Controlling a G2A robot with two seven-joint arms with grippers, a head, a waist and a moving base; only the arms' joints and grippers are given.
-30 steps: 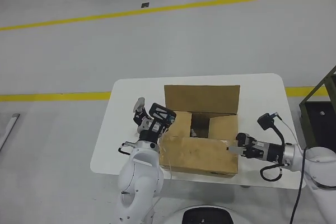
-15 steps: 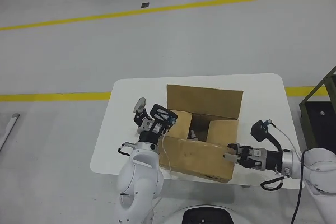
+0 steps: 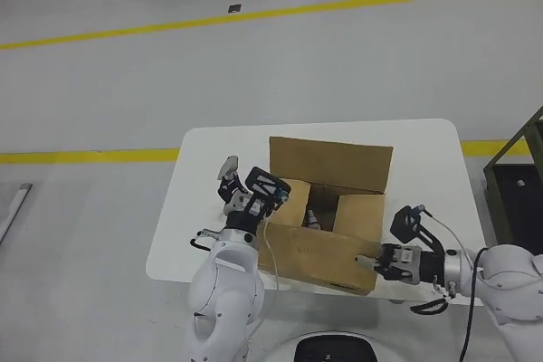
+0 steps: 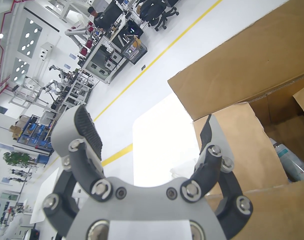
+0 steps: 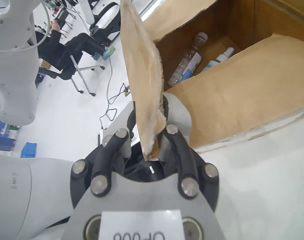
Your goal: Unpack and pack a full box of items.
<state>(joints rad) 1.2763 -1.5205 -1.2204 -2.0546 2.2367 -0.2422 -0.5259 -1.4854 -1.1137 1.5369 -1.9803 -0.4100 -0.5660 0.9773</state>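
An open cardboard box stands mid-table on the white table. My right gripper is at the box's near right corner, shut on the edge of the front flap, which stands between its fingers. Inside the box lie a clear bottle and a white spray bottle. My left gripper hangs just off the box's left side, open and holding nothing; its pads frame bare table beside a side flap.
A dark green rack stands off the table's right end. A grey bar lies on the floor to the left. The table has free room left of the box and along its far edge.
My right gripper has drawn the front flap's corner outward toward the table's near edge, and the box has turned slightly. The left arm has barely moved.
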